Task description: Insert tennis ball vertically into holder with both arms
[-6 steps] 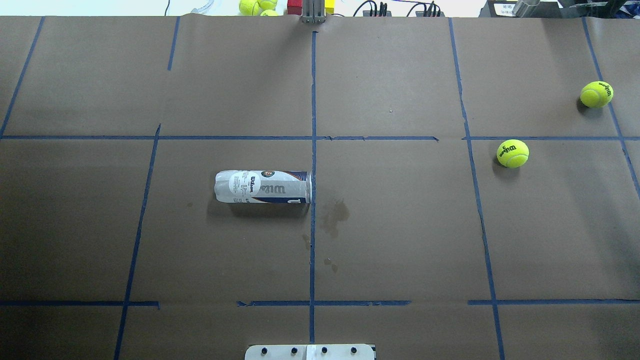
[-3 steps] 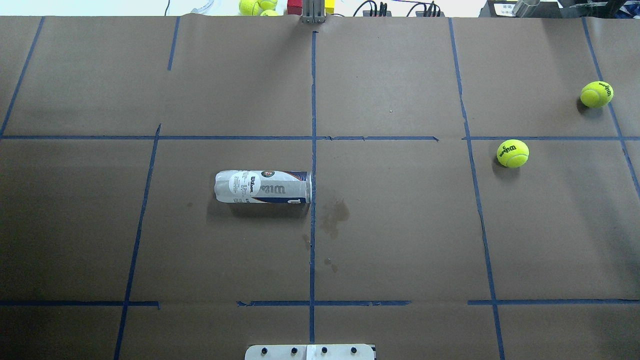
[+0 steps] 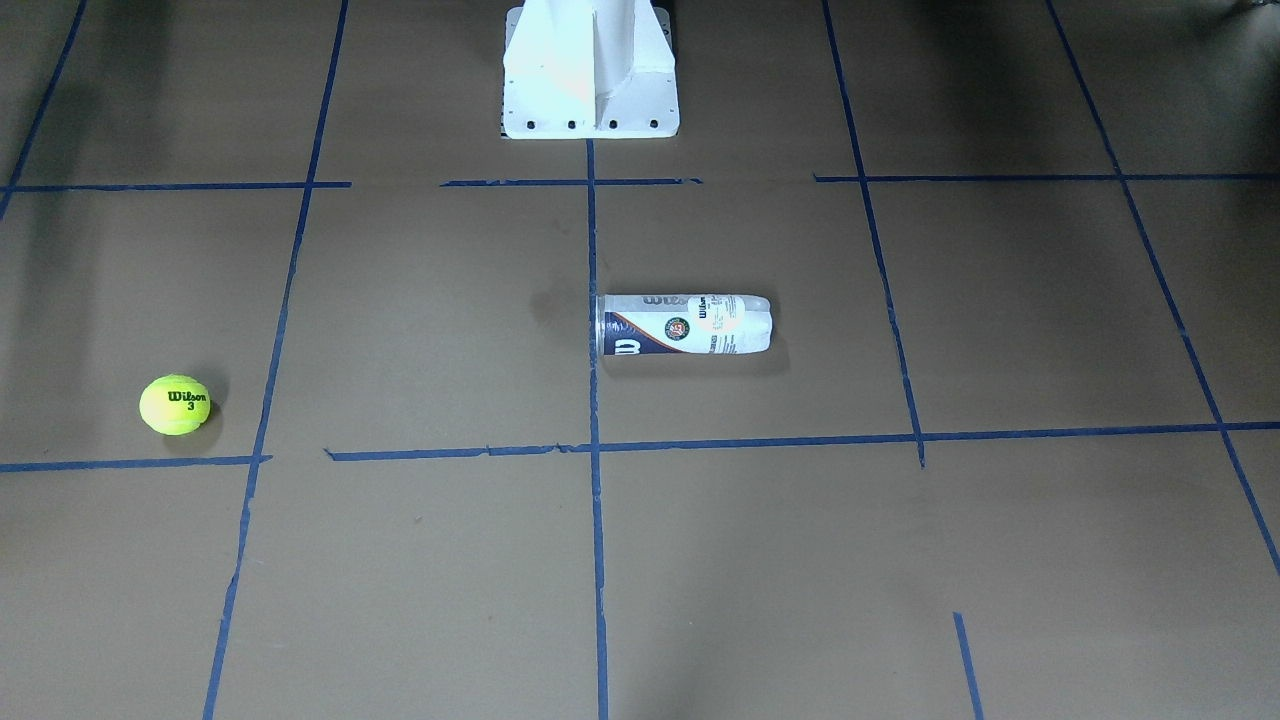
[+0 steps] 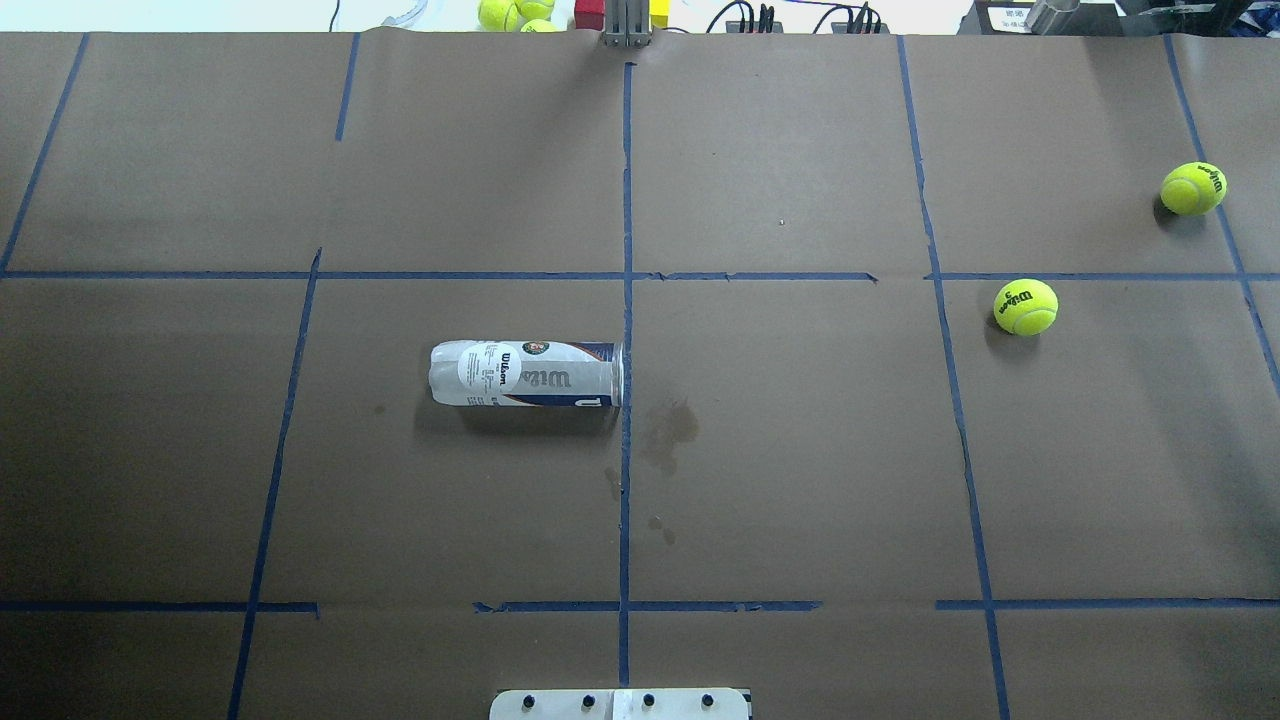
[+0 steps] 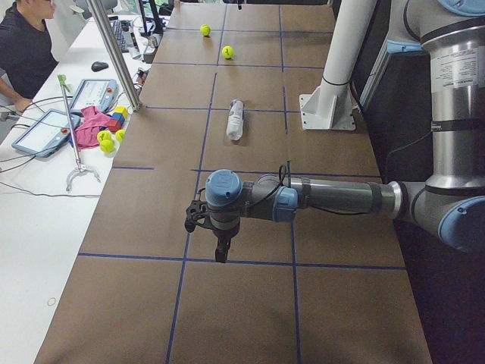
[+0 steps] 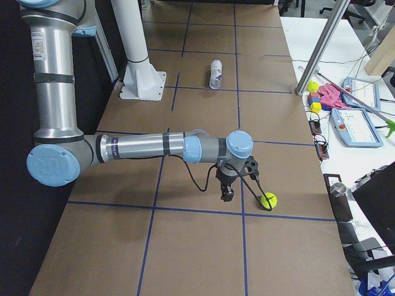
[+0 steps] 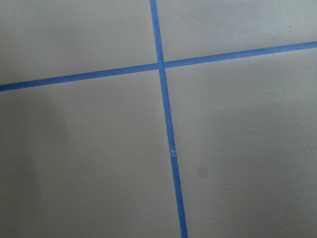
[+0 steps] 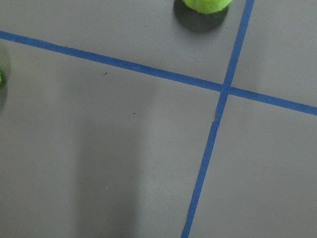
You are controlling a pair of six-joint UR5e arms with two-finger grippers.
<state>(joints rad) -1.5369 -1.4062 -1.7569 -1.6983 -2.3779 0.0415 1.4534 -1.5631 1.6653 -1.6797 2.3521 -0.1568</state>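
The holder (image 4: 525,373) lies on its side left of the table's centre line, its open metal rim toward that line; it also shows in the front view (image 3: 685,324). Two tennis balls (image 4: 1025,306) (image 4: 1193,188) rest on the table's right side, far from the holder. One ball (image 6: 268,200) lies just beside my right gripper (image 6: 237,192), which hangs above the table. My left gripper (image 5: 218,249) hangs over bare paper near the table's left end. Both grippers show only in the side views, so I cannot tell whether they are open or shut. The right wrist view catches a ball (image 8: 207,4) at its top edge.
The white pedestal base (image 3: 590,70) stands at the robot's edge. Spare balls (image 4: 515,12), coloured blocks and cables lie beyond the far edge. A metal post (image 5: 114,53), tablets and an operator (image 5: 26,45) are along that side. Blue tape lines grid the brown paper.
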